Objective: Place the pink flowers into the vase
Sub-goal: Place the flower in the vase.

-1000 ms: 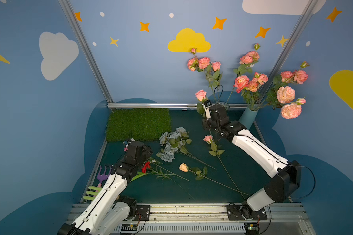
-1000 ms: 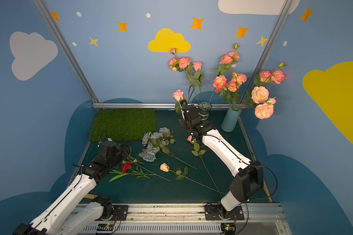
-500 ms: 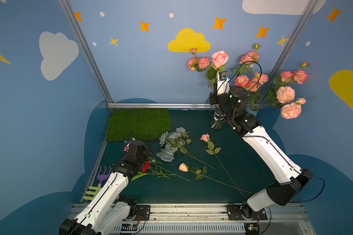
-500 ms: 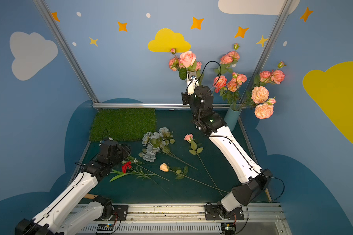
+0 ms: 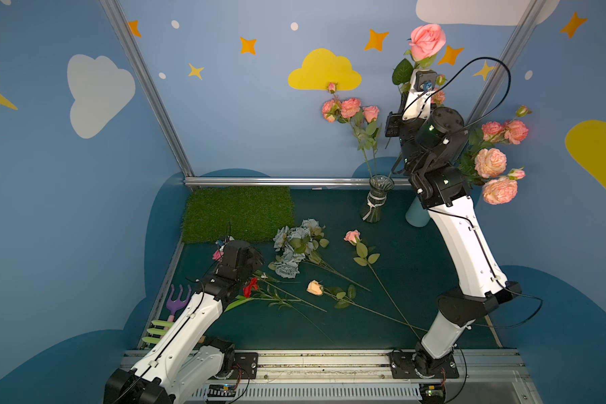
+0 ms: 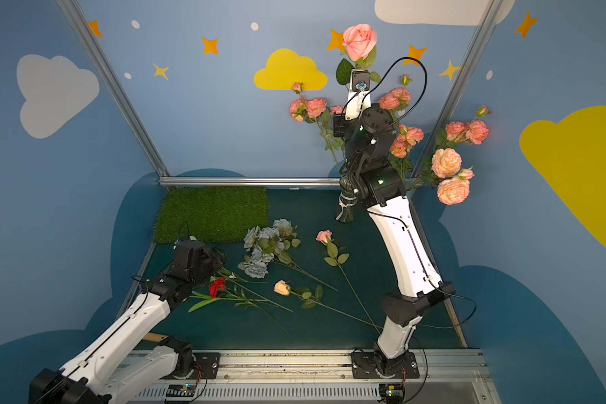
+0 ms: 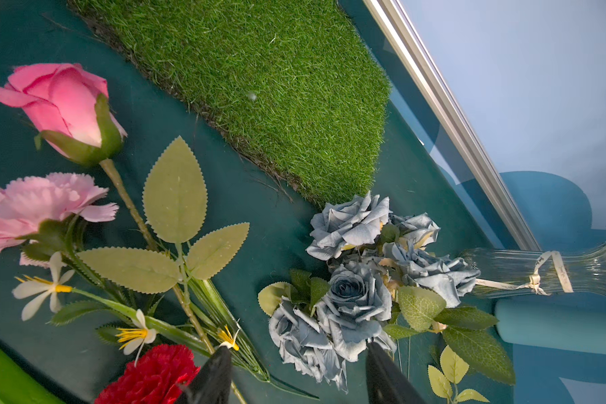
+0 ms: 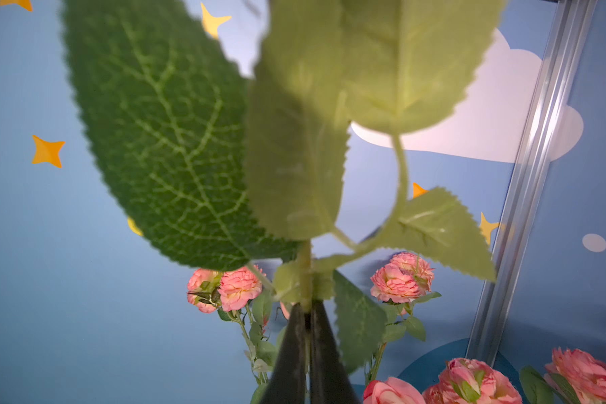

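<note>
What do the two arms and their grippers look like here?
The left arm and right arm have white link shells, rounded black joint housings and black base plates on a metal rail. Thin black cables run along the shells; a cable loop arcs wide by the right wrist. A green light shows on a right joint. The left gripper and right gripper have tapered black fingers.

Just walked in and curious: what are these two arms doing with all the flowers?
The right pincer is shut on the stem of a pink rose, held high near the glass vase and blue vase, where other pink flowers stand. The left pincer hangs open and empty over the red flower and grey-blue flowers on the table.
</note>
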`<state>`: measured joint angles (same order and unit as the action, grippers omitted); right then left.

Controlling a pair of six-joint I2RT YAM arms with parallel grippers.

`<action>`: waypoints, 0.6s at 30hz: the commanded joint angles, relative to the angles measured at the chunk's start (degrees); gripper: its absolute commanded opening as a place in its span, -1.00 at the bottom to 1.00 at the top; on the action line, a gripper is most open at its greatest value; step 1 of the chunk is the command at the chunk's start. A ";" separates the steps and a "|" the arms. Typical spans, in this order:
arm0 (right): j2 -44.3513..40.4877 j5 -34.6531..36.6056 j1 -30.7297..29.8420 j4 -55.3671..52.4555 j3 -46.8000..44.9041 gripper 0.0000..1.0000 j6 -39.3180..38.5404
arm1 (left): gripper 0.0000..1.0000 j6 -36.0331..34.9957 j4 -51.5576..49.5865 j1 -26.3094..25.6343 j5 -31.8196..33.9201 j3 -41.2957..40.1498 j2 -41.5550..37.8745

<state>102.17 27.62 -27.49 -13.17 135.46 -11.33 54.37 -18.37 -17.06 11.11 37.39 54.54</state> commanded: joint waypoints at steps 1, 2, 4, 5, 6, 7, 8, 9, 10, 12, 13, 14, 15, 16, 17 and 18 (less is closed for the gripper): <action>2.44 -1.42 2.56 -9.27 1.91 -1.00 5.74 | 0.24 -0.58 0.43 -0.19 0.05 0.47 0.50; 2.71 -2.04 3.31 -10.11 1.55 -1.00 7.07 | 0.24 -0.58 0.41 -0.22 0.08 0.47 0.57; 3.06 -3.11 4.70 -11.04 0.50 -1.00 9.37 | 0.24 -0.58 0.36 -0.27 0.30 0.58 0.76; 3.20 -3.62 5.34 -11.37 -0.36 -1.00 10.60 | 0.24 -0.47 0.33 -0.21 0.46 0.58 0.84; 3.21 -4.56 5.95 -11.44 -1.13 -1.00 11.51 | 0.24 -0.44 0.37 -0.18 0.48 0.58 0.88; 3.36 -5.01 6.55 -11.78 -1.92 -1.00 12.58 | 0.24 -0.47 0.36 -0.14 0.60 0.57 0.92; 3.62 -5.59 7.05 -12.37 -2.29 -1.00 13.54 | 0.24 -0.40 0.27 -0.19 0.74 0.66 1.06; 3.81 -6.35 7.46 -12.49 -2.98 -1.00 14.14 | 0.24 -0.32 0.38 -0.19 0.83 0.64 1.09; 3.99 -6.77 7.93 -12.71 -3.82 -1.00 15.10 | 0.24 -0.40 0.35 -0.17 0.84 0.62 1.18; 4.41 -8.29 8.77 -12.54 -5.58 -1.00 16.45 | 0.24 -0.32 0.52 -0.23 0.83 0.72 1.48; 4.89 -8.62 9.21 -12.90 -6.14 -1.00 17.11 | 0.24 -0.32 0.50 -0.18 0.84 0.73 1.61; 5.55 -9.11 9.63 -13.46 -6.50 -1.00 17.95 | 0.24 -0.32 0.46 -0.18 0.90 0.83 1.78; 6.19 -9.84 10.16 -13.86 -6.81 -1.00 18.69 | 0.24 -0.32 0.53 -0.17 0.88 0.82 1.88; 6.88 -10.50 10.61 -14.15 -7.40 -1.00 19.42 | 0.23 -0.32 0.54 -0.13 0.84 0.82 1.84; 7.69 -10.98 11.01 -14.44 -7.74 -1.00 20.00 | 0.23 -0.32 0.57 -0.20 0.84 0.83 1.82; 8.52 -11.09 11.24 -14.94 -7.81 -1.00 20.48 | 0.24 -0.39 0.53 -0.19 0.84 0.88 1.87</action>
<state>108.49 18.85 -17.08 -26.00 128.55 5.78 54.39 -18.33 -17.08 11.42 37.39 56.27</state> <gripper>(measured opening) 0.054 0.618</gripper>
